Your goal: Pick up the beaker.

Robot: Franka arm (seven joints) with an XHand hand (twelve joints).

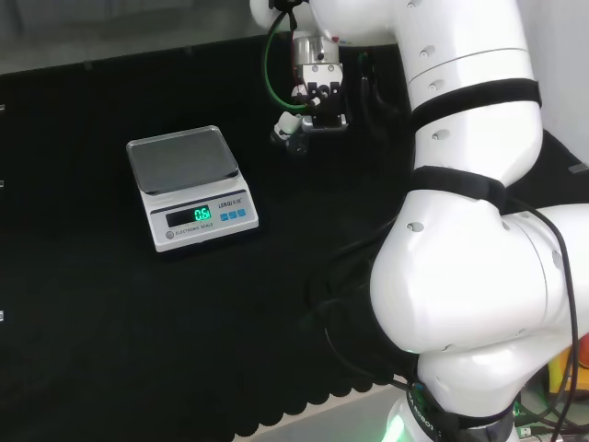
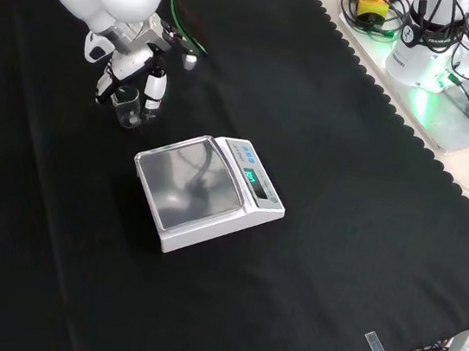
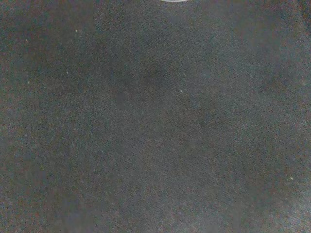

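Front view, left to right. Beaker [image 2: 127,109]: small, clear, upright on the cloth [image 2: 309,265] near its far-left corner. Hand [image 2: 135,74]: directly over it, fingers [image 2: 154,87] pointing down on both sides of the glass; looks wrapped around it, though contact is hard to confirm through clear ware. Scale [image 2: 206,193]: mid-cloth, nearer the camera and well apart from the beaker, pan bare, display lit.

Head view: hand [image 1: 317,101] beyond the scale [image 1: 191,189].

Step, as judged: grasp stage, beaker not clearly off the cloth. Next needs a secure closure, then a straight lift, keeping it upright.
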